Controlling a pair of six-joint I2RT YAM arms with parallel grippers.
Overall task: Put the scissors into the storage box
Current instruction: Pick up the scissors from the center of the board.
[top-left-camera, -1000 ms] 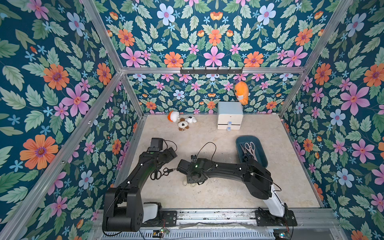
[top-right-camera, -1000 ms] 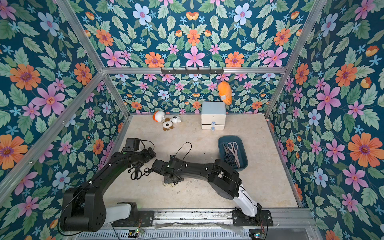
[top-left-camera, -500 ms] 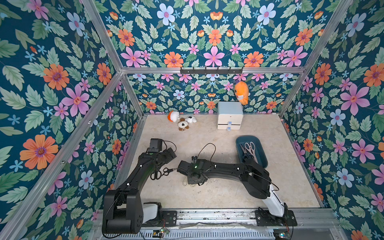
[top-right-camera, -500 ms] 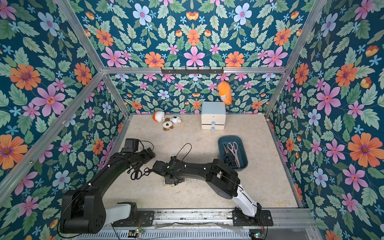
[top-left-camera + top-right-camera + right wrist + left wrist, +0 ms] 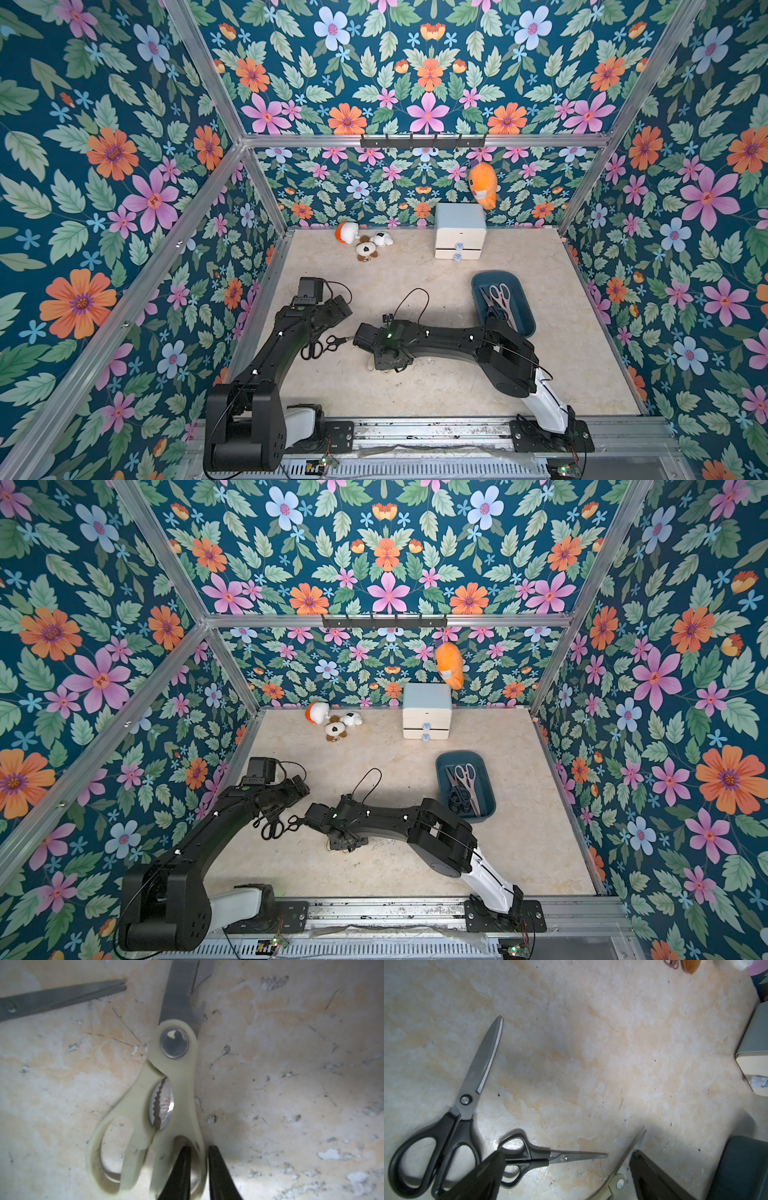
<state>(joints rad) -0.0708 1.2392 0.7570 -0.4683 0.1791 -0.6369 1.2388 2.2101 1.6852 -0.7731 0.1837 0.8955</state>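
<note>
Right claw (image 5: 199, 1147) pinching the cream-handled scissors (image 5: 174, 1076) on the worktop (image 5: 436, 390).
One finger sits inside the cream pair's handle ring and the other outside, with the ring's rim between them; the pair lies flat. The left claw (image 5: 568, 1154) hangs spread wide above the small black-handled scissors (image 5: 550, 1157), with the large black-handled scissors (image 5: 467, 1101) just beside. The storage box (image 5: 524, 311) stands well apart on the right arm's side, several pairs (image 5: 496, 299) lying inside.
</note>
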